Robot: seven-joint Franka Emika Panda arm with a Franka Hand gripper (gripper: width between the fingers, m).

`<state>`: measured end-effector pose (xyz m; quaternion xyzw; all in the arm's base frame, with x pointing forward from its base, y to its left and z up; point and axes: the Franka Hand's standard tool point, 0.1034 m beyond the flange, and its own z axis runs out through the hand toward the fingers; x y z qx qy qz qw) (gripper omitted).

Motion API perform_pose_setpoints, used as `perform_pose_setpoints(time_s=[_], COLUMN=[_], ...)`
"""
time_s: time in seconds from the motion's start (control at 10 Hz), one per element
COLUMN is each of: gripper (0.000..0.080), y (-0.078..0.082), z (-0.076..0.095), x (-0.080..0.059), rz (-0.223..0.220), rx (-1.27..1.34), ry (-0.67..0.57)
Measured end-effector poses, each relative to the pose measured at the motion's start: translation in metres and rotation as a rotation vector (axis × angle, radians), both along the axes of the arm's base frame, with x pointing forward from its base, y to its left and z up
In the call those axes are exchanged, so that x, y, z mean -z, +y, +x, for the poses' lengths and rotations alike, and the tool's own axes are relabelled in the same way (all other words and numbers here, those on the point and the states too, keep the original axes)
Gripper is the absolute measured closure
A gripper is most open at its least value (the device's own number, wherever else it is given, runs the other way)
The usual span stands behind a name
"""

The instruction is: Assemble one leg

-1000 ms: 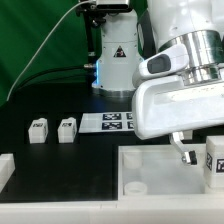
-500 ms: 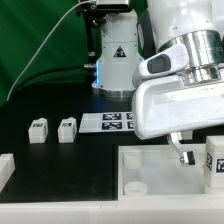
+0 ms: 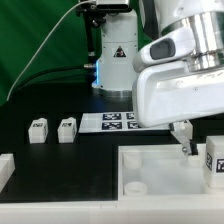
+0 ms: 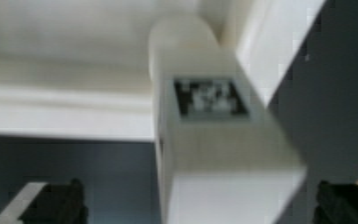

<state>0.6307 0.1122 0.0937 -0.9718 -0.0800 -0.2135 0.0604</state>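
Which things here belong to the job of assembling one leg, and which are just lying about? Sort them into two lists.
Job in hand:
- hand
- nearest leg, at the exterior view's right edge
- big white panel, probably what the leg joins

Lying about:
- spare leg
- second spare leg
- marker board

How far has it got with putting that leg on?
One leg already stands in the panel's corner hole; a loose leg and its neighbour lie on the table. In hand: the open hand hovers by the standing leg at the white panel's edge. Left: gripping that leg and screwing it tight into the panel.
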Motion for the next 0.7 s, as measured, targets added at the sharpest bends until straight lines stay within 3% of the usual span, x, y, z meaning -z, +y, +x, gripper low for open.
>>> perform_pose_setpoints(time_s=[0.1,0.2,0.6,0.7], gripper=[0.015,0.015,0.015,0.015], y=[-0.004,-0.006,0.001,0.003], z=[0.001,-0.004,-0.015,-0.012], x=[0.002,0.009,0.01,0.012], rz=[-0.002,-0.007,-0.009,-0.007], rx=[0.004,-0.004,-0.052,-0.058], ry=[0.005,0.104,0.512,0.541])
